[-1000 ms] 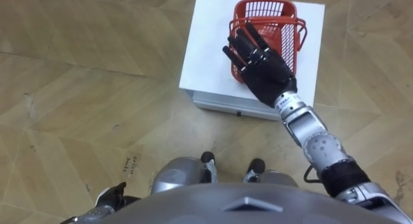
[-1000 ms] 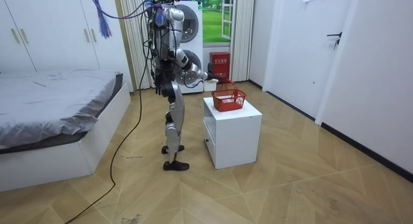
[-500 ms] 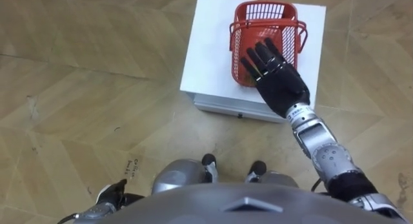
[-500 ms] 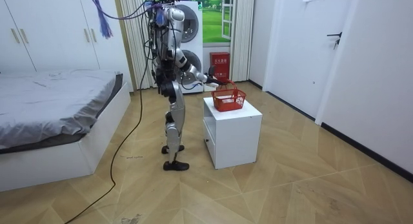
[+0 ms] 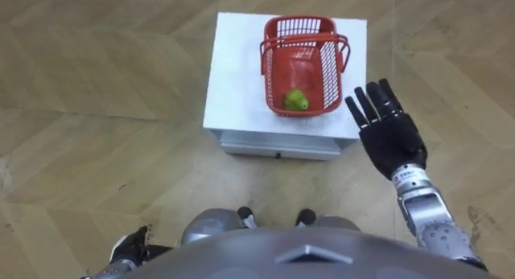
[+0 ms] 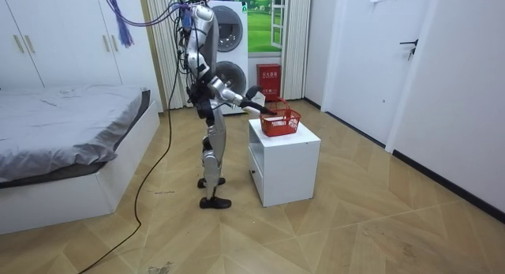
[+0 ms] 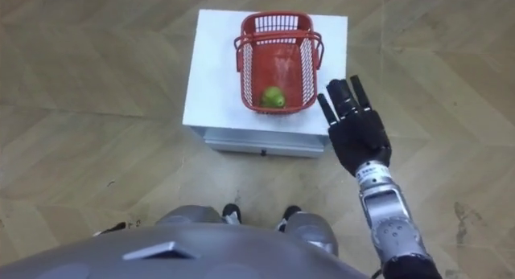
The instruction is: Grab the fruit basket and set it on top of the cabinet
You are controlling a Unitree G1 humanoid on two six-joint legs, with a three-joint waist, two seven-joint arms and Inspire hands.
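Note:
A red mesh fruit basket (image 5: 302, 62) stands on a white cabinet (image 5: 233, 78), its handles raised above the rim. One green fruit (image 5: 296, 100) lies at the basket's near end. My right hand (image 5: 386, 134) hovers to the right of the basket, past the cabinet's right front corner. It is open, with straight spread fingers pointing away from me, and it touches nothing. My left hand (image 5: 129, 248) hangs low beside my hip at the lower left. In the room view I stand upright at the cabinet (image 6: 284, 159), my right arm stretched toward the basket (image 6: 279, 120).
Wooden floor surrounds the cabinet on all sides. A drawer front (image 5: 278, 146) faces me under the cabinet top. In the room view a bed (image 6: 63, 140) lies behind me, stacked washing machines (image 6: 229, 45) stand by the back wall, and a door (image 6: 410, 61) is on the right.
My right hand has come off the basket, moving right and back toward me, which uncovers the green fruit. The eye view itself has shifted; the basket has not moved on the cabinet.

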